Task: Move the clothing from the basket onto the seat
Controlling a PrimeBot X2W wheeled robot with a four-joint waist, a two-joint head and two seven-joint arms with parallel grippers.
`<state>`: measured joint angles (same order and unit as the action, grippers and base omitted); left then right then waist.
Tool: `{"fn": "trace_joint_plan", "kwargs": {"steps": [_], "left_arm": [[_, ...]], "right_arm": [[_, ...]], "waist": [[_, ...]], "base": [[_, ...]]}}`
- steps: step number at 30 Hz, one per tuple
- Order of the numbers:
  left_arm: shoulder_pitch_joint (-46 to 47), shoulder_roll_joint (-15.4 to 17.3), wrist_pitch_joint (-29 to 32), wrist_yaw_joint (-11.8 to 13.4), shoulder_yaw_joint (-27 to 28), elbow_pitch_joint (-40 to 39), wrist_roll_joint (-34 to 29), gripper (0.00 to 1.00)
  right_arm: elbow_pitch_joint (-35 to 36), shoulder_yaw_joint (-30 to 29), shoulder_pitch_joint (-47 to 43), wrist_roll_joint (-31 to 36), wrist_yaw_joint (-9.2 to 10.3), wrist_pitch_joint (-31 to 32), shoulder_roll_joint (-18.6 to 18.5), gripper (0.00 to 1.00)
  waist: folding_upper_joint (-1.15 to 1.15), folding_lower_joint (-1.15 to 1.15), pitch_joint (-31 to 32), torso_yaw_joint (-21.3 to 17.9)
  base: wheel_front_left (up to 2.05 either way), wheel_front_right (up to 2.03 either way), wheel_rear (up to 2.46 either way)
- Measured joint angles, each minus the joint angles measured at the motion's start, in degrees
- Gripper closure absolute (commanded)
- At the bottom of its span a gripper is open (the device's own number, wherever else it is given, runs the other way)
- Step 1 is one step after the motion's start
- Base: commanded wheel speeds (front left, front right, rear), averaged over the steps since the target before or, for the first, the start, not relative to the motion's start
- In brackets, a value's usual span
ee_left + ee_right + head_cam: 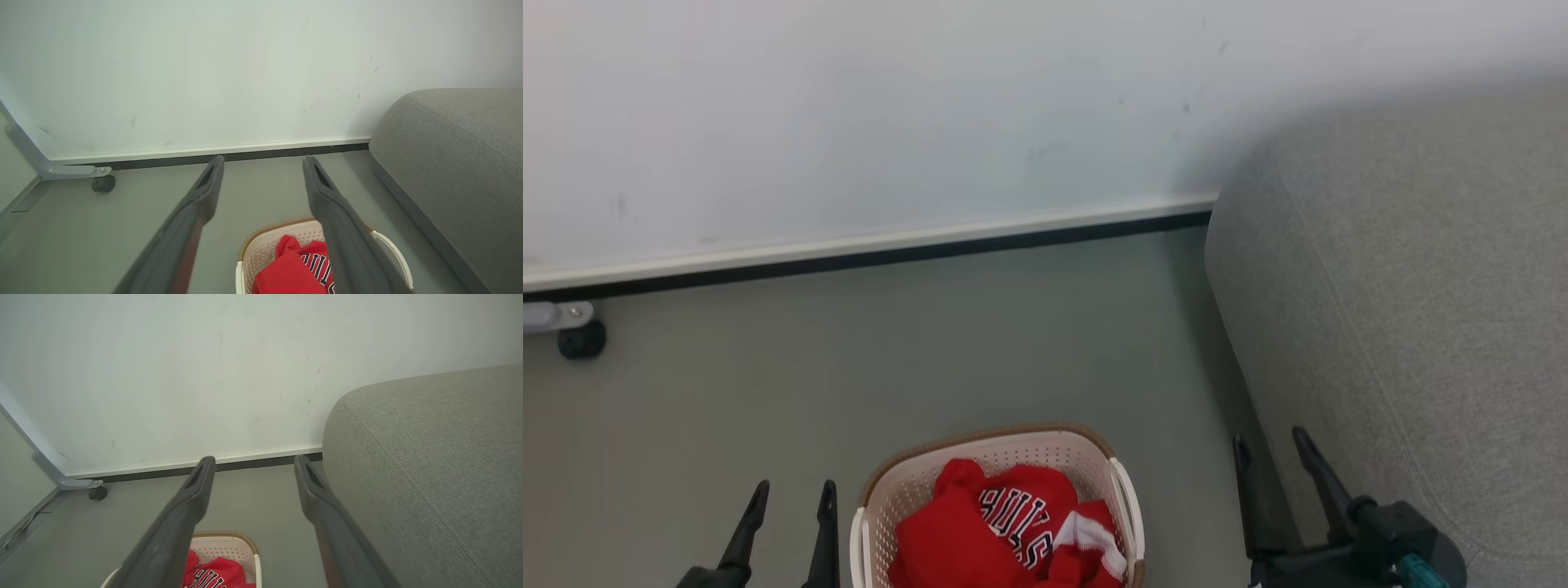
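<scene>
Both tools are hanging wide open and gripping nothing; the left tool (pixel 794 490) is showing at the lower left of the head view and the right tool (pixel 1269 441) at the lower right, fingers pointing away from the robot; the clothing (pixel 988 531) is lying heaped in the basket (pixel 980 435), which is sitting on the floor (pixel 931 343) between the two tools; here is what the coming reach is turning on, as I am judging it: the basket's left rim is lying just beside the left tool's inner finger, to that tool's right and lower down, while the right tool is standing well apart from the basket, near the flank of the seat (pixel 1421 286); so the left arm is looking the nearer one for the pick, and the seat is lying off to the basket's right, so any carry would be going rightward; the lettering on the red heap is running roughly near-to-far, though the frame edge is cutting off the basket's near end, so how many garments are in there I cannot tell; the left wrist view is looking ahead at the wall and floor, with part of the basket at its bottom edge, red fabric passing under its right finger; the right wrist view is giving what the head view is skimping on: the seat's broad rounded top rising close on that tool's right, with the basket low to its left.
</scene>
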<state>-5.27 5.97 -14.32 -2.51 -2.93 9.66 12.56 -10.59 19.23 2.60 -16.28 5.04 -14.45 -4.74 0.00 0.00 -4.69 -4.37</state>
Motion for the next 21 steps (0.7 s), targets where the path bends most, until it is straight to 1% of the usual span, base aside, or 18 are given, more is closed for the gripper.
{"fn": "trace_joint_plan", "kwargs": {"steps": [10, 13, 21], "left_arm": [[5.9, -0.6, 0.0, -0.6, -3.6, 3.5, -2.4, 0.00], [8.8, -0.7, 0.0, -1.0, -5.1, 5.5, -3.2, 0.00], [15.9, -1.5, 0.8, -1.1, -7.5, 11.9, -4.3, 0.00]], "right_arm": [[2.7, -1.6, 4.1, 2.0, 0.00, 0.0, -0.1, 0.00], [3.3, -2.0, 5.5, 2.3, 0.00, 0.0, -0.2, 0.00], [6.1, -2.4, 9.0, 3.7, 0.00, -0.1, -0.1, 0.00]], "waist": [[0.00, 0.01, -7.6, -1.4], [0.00, 0.01, -10.1, -1.9], [0.01, 0.02, -16.8, -3.2]], "base": [[0.00, 0.00, 0.00], [0.00, 0.00, 0.00], [0.00, 0.00, 0.00]]}}
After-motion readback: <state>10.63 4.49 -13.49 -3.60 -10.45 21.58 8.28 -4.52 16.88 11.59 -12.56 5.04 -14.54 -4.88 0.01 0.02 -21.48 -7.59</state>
